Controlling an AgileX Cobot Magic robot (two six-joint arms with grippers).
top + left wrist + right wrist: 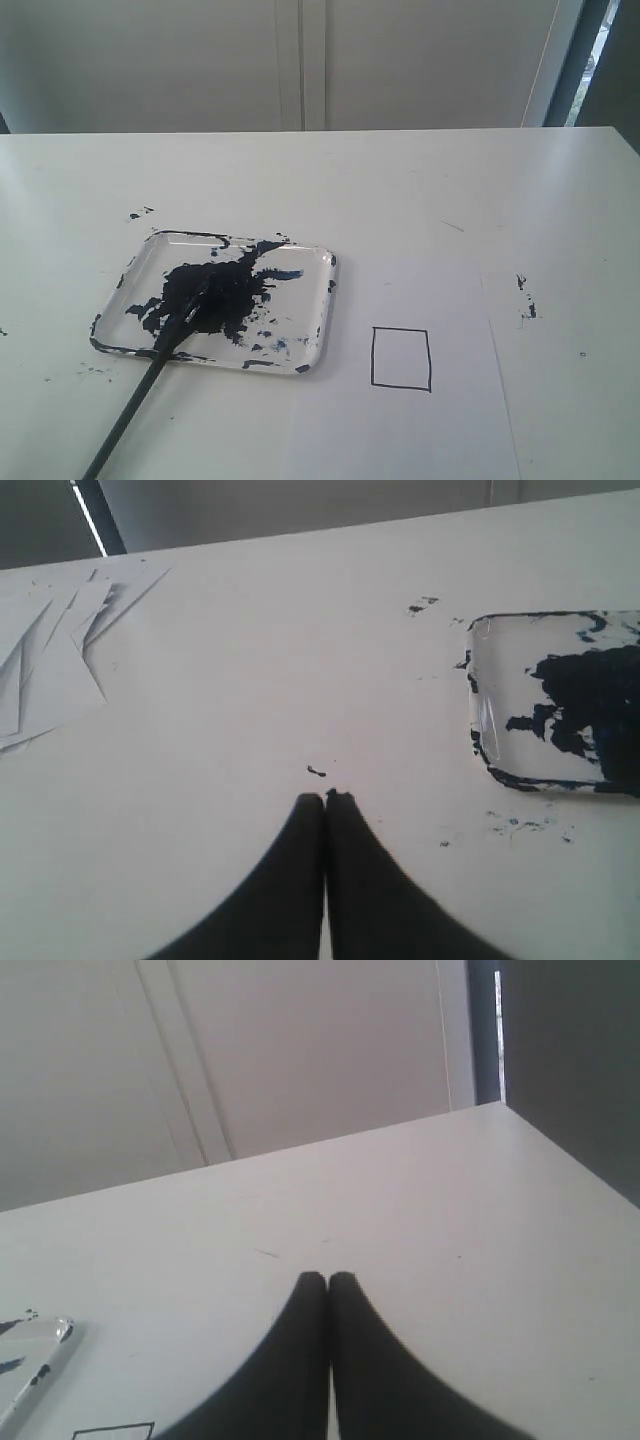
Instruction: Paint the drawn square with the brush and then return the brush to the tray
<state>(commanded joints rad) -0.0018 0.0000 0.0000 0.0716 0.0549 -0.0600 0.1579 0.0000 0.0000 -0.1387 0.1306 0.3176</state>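
Closed tight, gripping nothing: left hand (325, 798), right hand (327, 1278). Tip in tray (310, 290), brush (150, 385) overhanging near edge toward 7 o'clock. Drawn square (401, 358) unpainted at tray's 4 o'clock, open bench (450, 180) around.

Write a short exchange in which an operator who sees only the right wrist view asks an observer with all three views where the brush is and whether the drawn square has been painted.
Operator: I cannot see the long thin black brush. Where is it?
Observer: Its tip sits in the dark blue paint blotch of the shallow clear plastic tray. Its handle crosses the rim and leaves the exterior view at the lower left.
Operator: I see only one side of the small black-outlined square. Is it painted?
Observer: No, it is white inside. It is drawn on a paper sheet beside the tray.
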